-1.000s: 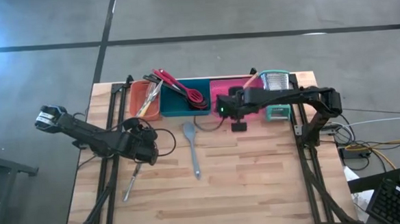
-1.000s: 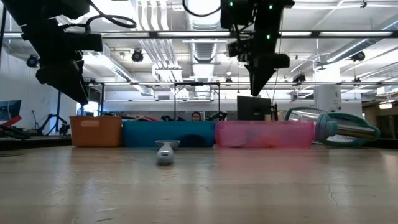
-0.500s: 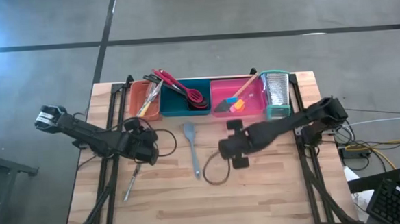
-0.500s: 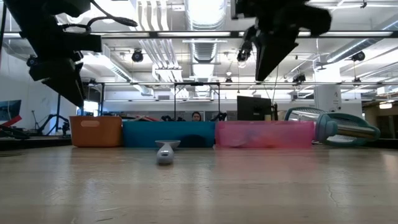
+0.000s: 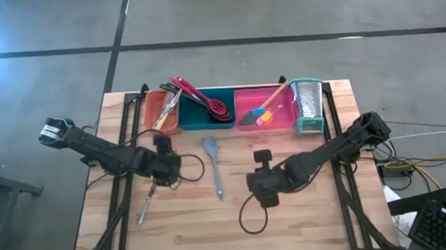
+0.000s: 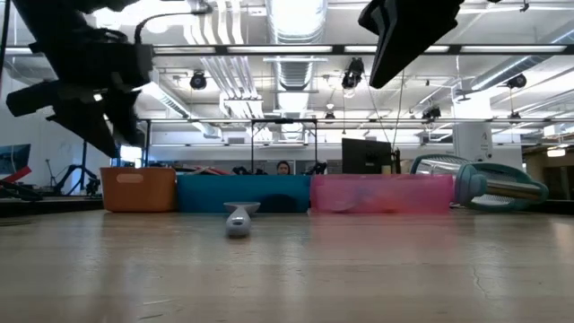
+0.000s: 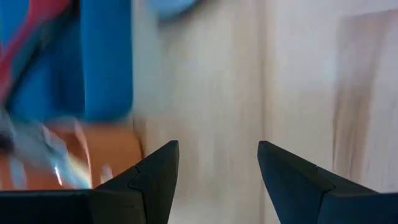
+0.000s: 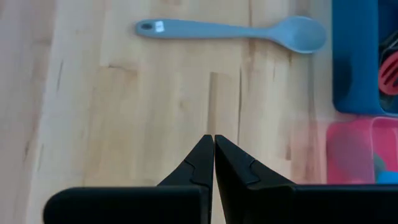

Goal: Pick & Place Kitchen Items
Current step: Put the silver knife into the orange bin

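Mid-table, grey spoon (image 5: 213,166) lies lengthwise, bowl toward trays (image 5: 207,120)

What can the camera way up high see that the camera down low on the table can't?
Only the high view shows the metal utensil lying on the table near the left claw, and the red utensils in the teal tray. Only the low view shows the room's ceiling lights. Both show the grey spoon, the three trays and the grater.
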Motion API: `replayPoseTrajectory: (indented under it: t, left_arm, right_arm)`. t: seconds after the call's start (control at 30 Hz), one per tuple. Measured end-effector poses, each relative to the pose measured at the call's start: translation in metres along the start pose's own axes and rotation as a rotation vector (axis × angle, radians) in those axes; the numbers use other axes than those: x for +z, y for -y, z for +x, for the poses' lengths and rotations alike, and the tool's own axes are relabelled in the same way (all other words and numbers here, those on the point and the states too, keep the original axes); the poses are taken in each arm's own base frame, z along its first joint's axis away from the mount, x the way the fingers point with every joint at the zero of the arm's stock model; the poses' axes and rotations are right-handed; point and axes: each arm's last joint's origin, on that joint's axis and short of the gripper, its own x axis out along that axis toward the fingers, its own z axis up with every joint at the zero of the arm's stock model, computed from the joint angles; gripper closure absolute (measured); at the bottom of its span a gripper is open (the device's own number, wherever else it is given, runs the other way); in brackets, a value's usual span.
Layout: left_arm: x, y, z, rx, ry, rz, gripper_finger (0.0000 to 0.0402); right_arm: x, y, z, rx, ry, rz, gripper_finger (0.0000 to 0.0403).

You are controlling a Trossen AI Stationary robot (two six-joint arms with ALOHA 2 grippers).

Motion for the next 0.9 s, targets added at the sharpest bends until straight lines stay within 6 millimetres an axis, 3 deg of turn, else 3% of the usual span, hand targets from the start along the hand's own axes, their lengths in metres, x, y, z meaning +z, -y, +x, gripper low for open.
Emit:
replayPoseTrajectory:
  t: [0.07,0.2,0.37,0.5,0.7,0.9]
  left_arm:
    - [0.006,0.001,0.0,-0.007,0.053,0.106,0.0177]
    - [0.006,0.004,0.0,-0.107,0.04,0.082,0.0177]
    - [-0.006,0.001,-0.006,-0.145,-0.14,-0.213,0.0178]
    - [-0.018,0.005,-0.016,-0.12,-0.261,-0.348,0.0191]
    - [-0.028,0.026,-0.026,-0.211,-0.364,-0.573,0.0218]
    - [-0.054,0.05,-0.025,-0.227,-0.575,-0.79,0.0239]
  right_arm:
    - [0.001,0.0,0.0,-0.011,0.012,0.013,0.0394]
    - [0.002,0.0,0.0,-0.021,0.022,0.086,0.0394]
    - [0.001,-0.001,0.0,-0.019,0.022,0.057,0.0394]
    - [0.002,0.001,0.0,-0.073,0.033,-0.009,0.0394]
    - [0.003,0.004,0.0,-0.149,0.05,-0.052,0.0394]
    - [0.006,0.008,0.004,-0.155,0.07,-0.11,0.0394]
